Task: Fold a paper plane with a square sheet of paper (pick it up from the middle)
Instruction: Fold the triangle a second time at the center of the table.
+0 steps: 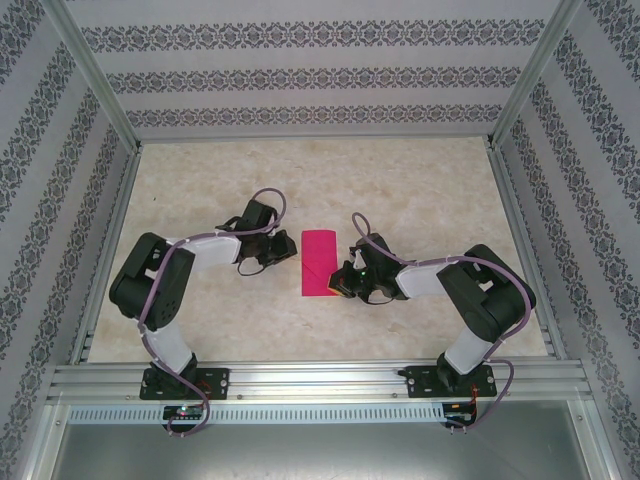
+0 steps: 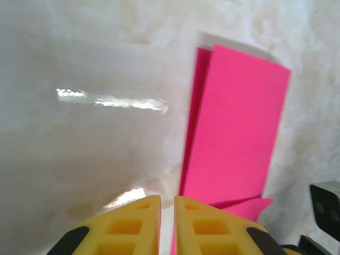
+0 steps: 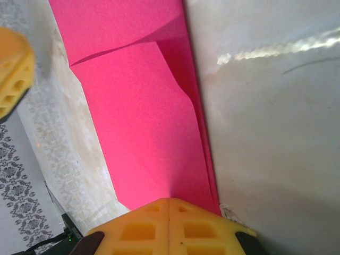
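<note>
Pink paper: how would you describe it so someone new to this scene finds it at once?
On the pale marbled tabletop, look between the left tool and the right tool. There lies a bright magenta-pink sheet of paper, folded into a narrow rectangle, the only pink thing there.

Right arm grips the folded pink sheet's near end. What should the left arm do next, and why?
Probably slide the left gripper onto the folded sheet to pin it: its jaws, barely apart, hold nothing beside it, while the right gripper pinches its near edge.

Bright, even light; glare streaks on the table, wrist views soft.
</note>
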Motion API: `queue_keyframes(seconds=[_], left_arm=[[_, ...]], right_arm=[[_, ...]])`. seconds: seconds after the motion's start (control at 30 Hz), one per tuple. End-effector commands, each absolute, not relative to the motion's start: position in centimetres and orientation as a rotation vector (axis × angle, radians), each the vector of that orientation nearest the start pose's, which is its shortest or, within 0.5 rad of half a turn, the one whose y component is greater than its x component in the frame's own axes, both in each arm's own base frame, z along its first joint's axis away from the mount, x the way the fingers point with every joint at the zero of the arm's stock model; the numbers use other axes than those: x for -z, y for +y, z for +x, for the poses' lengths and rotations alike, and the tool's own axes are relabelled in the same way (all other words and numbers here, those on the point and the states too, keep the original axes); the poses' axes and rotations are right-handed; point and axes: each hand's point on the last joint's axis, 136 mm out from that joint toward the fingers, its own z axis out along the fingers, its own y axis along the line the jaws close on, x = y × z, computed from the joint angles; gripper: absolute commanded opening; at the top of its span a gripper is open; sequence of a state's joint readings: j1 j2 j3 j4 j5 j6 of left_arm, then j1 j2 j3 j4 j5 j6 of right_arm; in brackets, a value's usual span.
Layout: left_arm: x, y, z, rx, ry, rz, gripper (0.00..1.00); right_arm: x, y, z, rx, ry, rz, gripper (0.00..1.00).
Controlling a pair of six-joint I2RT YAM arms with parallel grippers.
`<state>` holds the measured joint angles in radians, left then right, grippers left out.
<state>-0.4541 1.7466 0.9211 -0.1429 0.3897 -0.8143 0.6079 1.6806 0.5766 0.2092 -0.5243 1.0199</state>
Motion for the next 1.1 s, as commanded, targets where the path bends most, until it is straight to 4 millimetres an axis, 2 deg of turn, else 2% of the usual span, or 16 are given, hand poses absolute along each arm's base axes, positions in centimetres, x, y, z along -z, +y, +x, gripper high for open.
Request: queue_keyframes(seconds=[0.0, 0.13, 0.2, 0.3, 0.4, 0.5, 0.6, 0.7, 0.8, 0.93, 1.07], left_arm=[[-7.6, -25.9, 33.4, 1.030, 2.669, -0.181, 0.17], [-7.8, -29.5, 31.7, 1.140, 2.701, -0.064, 0.17], [-7.1, -31.0, 30.8, 1.163, 2.728, -0.015, 0.16], [-5.7, -32.2, 30.3, 1.163, 2.766, 0.004, 0.14], [-3.4, -31.8, 30.1, 1.095, 2.813, -0.034, 0.13], [-1.2, -30.5, 30.0, 0.984, 2.859, -0.060, 0.11], [-0.2, -29.6, 29.8, 0.915, 2.879, -0.074, 0.11], [0.1, -29.2, 29.6, 0.876, 2.887, -0.065, 0.11], [0.3, -29.0, 29.5, 0.864, 2.893, -0.061, 0.11], [0.5, -28.9, 29.4, 0.867, 2.897, -0.059, 0.11], [0.4, -29.0, 29.4, 0.870, 2.896, -0.057, 0.11]], right_arm=[[3.5, 24.6, 21.5, -0.976, 2.952, 0.403, 0.00], [3.4, 24.6, 21.5, -0.977, 2.947, 0.403, 0.00], [3.3, 24.6, 21.5, -0.978, 2.942, 0.404, 0.00], [3.1, 24.7, 21.6, -0.985, 2.934, 0.401, 0.00], [2.8, 24.9, 21.8, -1.002, 2.924, 0.394, 0.00], [1.6, 25.7, 22.4, -1.059, 2.893, 0.367, 0.00], [-0.3, 26.7, 23.2, -1.109, 2.848, 0.328, 0.02], [-2.5, 27.8, 23.9, -1.147, 2.807, 0.265, 0.02], [-3.9, 28.5, 24.8, -1.151, 2.781, 0.229, 0.03], [-4.1, 28.9, 25.9, -1.142, 2.763, 0.234, 0.03], [-2.1, 29.0, 26.0, -1.112, 2.820, 0.261, 0.03]])
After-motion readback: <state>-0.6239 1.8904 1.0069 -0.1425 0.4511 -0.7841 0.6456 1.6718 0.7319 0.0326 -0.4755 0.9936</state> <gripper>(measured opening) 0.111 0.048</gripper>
